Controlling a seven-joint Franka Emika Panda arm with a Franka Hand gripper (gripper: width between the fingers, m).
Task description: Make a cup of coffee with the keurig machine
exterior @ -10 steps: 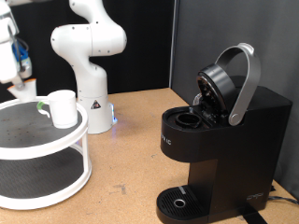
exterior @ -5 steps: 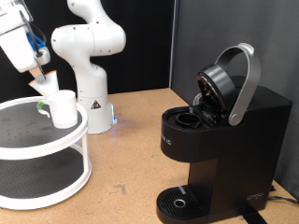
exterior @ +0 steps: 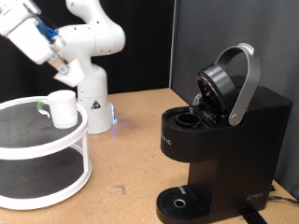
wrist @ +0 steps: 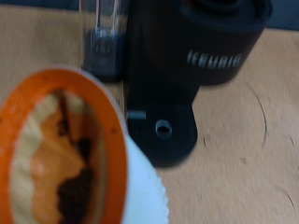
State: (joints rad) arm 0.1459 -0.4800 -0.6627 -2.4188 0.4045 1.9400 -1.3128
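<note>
Plain white cylindrical mug (exterior: 62, 107) with a side handle, standing upright on the top tier of a white round two-tier stand (exterior: 56, 149) at the exterior view's left. Probably ceramic: rigid, moderately heavy, glazed and slippery, breakable if dropped. Best taken by the rim wall or pinched at the handle.

Just above and beside the mug, the white two-finger gripper (exterior: 65, 67), raised off the stand. Filling the near wrist view, a small white pod with an orange rim and brown grounds (wrist: 65, 159), apparently carried between the fingers, though the fingers themselves are out of sight. Light, thin-walled, easily crushed.

Well apart, at the exterior view's right, the large black boxy Keurig coffee maker (exterior: 220, 149) on the brown tabletop (exterior: 131, 159). Silver-grey curved lid handle (exterior: 245, 79) tilted up, pod chamber open, round drip tray (exterior: 179, 200) bare.
</note>
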